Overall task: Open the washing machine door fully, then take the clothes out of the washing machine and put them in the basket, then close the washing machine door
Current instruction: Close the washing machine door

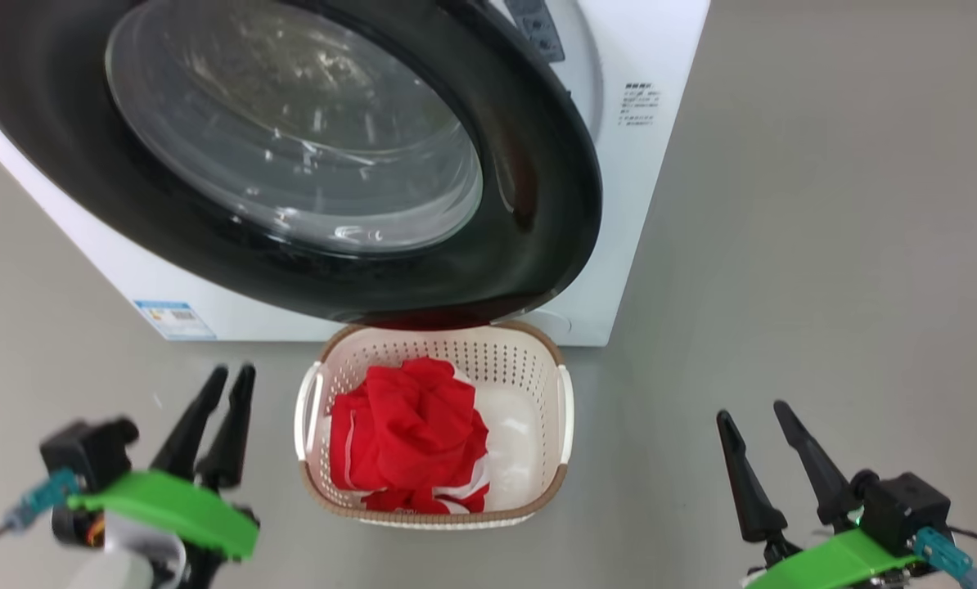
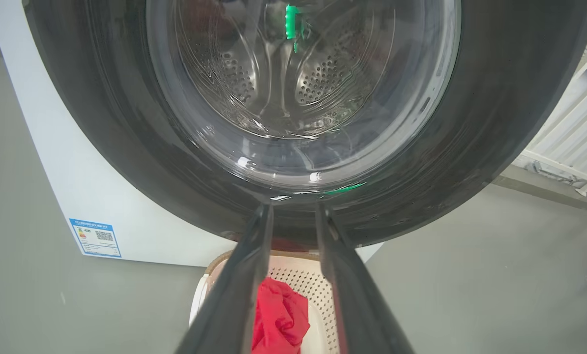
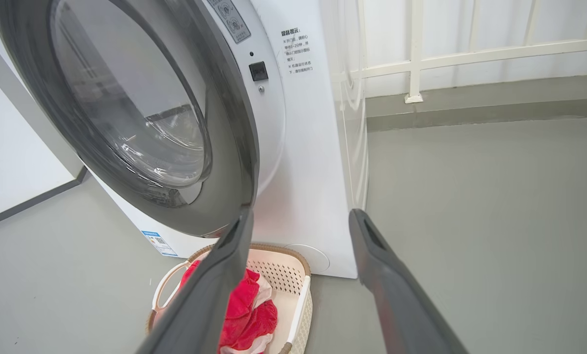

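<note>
lying crumpled in cream basket (image 1: pixel 497 360), red clothes (image 1: pixel 407 429); left claw (image 1: pixel 233 373) parted, right claw (image 1: pixel 751 411) wide.

The big round washing machine door with its glossy black rim and bulging glass (image 1: pixel 292 155) runs off the top and left edges of the head view, above the blurred left fingers (image 1: pixel 233 425). Its lower rim hides the far edge of the cream perforated plastic basket (image 1: pixel 497 356), which lies between the two pairs of fingers. In the right wrist view the right fingers (image 3: pixel 205 295) cover part of the bright red clothes (image 3: pixel 247 314). The print on the small blue label (image 1: pixel 173 319) beyond the left fingers is too small to read.
</note>
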### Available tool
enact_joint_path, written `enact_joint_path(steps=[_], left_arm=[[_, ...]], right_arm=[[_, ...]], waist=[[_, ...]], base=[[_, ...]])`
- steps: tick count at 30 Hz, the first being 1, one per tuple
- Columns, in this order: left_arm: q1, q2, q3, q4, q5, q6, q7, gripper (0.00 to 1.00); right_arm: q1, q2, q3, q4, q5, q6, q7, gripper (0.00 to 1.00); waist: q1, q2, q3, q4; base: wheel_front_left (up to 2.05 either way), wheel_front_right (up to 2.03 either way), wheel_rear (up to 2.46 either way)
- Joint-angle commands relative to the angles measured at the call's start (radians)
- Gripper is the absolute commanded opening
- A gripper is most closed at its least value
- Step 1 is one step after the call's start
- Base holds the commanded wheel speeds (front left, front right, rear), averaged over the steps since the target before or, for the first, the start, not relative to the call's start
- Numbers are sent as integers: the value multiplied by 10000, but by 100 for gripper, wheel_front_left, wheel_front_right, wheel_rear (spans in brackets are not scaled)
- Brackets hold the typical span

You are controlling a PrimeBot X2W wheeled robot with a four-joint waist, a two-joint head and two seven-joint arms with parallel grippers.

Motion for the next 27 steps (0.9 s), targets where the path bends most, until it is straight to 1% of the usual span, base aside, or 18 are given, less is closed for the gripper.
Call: enact_joint_path(steps=[1, 2, 4, 5, 7, 9, 18, 22, 27], left_arm=[[-20, 247, 438, -263, 91, -56, -80, 48], [205, 193, 625, -343, 247, -56, -80, 56], [655, 87, 950, -520, 510, -56, -80, 65], [873, 31, 1138, -587, 613, -56, -80, 71], [1303, -38, 1443, -735, 914, -56, -80, 91], [1685, -140, 1808, -882, 1129, -56, -80, 100], [3051, -536, 3143, -1509, 2249, -56, -80, 100], [3597, -825, 3790, -1996, 2794, -56, -80, 100], [4199, -1143, 4295, -2446, 3192, -56, -80, 100]], right_arm=[[10, -18, 188, -241, -139, 63, -65, 100], [80, -18, 167, -250, -143, 63, -65, 100], [225, -18, 116, -260, -157, 63, -65, 100], [296, -18, 82, -266, -160, 63, -65, 100], [441, -18, 33, -276, -168, 63, -65, 100], [575, -18, -20, -308, -167, 63, -65, 100], [1004, -67, -153, -391, -166, 63, -65, 100], [1179, -94, -322, -474, -156, 63, -65, 100], [1393, -102, -430, -555, -144, 63, -65, 100]], waist=[[0, 0, -151, -74], [0, 0, -212, -102], [0, 0, -322, -171], [0, 0, -376, -208], [0, 0, -483, -297], [0, 0, -552, -366], [0, 0, -795, -615], [0, 0, -869, -700], [0, 0, -951, -805]], base=[[0, 0, 0], [0, 0, 0], [0, 0, 0], [0, 0, 0], [0, 0, 0], [0, 0, 0], [0, 0, 0], [0, 0, 0], [0, 0, 0]])
